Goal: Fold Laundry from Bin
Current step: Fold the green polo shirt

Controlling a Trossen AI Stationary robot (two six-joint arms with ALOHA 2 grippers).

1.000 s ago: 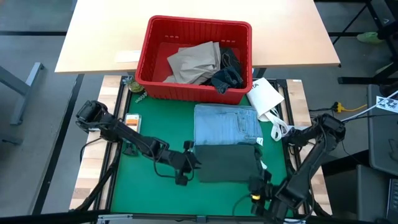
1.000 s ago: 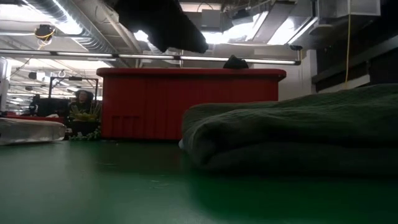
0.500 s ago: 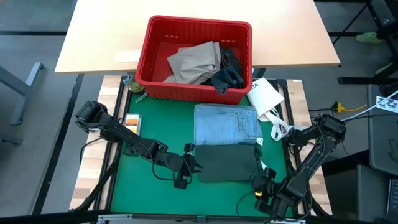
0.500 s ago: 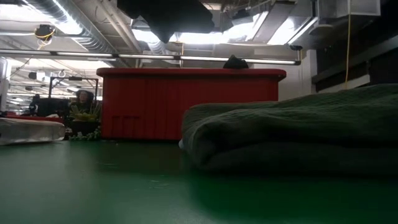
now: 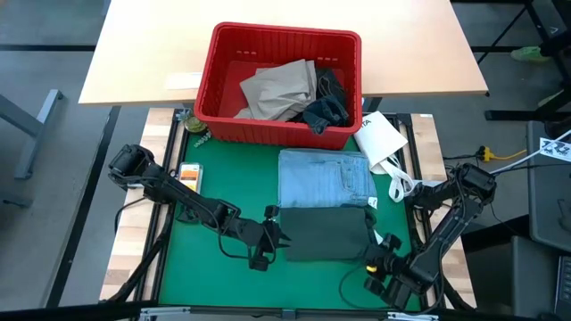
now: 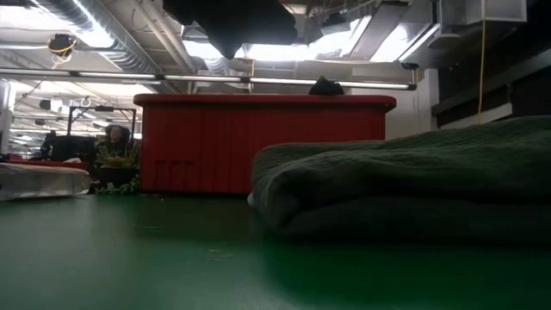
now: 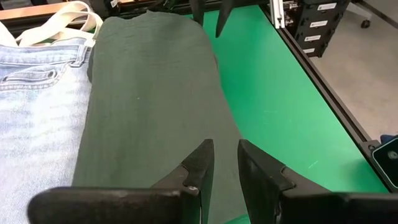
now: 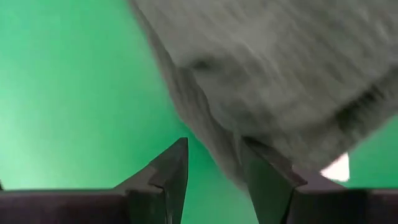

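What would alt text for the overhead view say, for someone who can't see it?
A folded dark green garment lies on the green mat beside folded light blue jeans, with the left gripper and right gripper at its opposite ends. Behind them, a red bin holds tan trousers and a dark garment.

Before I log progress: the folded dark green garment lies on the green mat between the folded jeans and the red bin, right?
Not quite. In the high view the folded jeans lie between the dark green garment and the red bin; the green one is on the jeans' far side from the bin. Both rest on the green mat.
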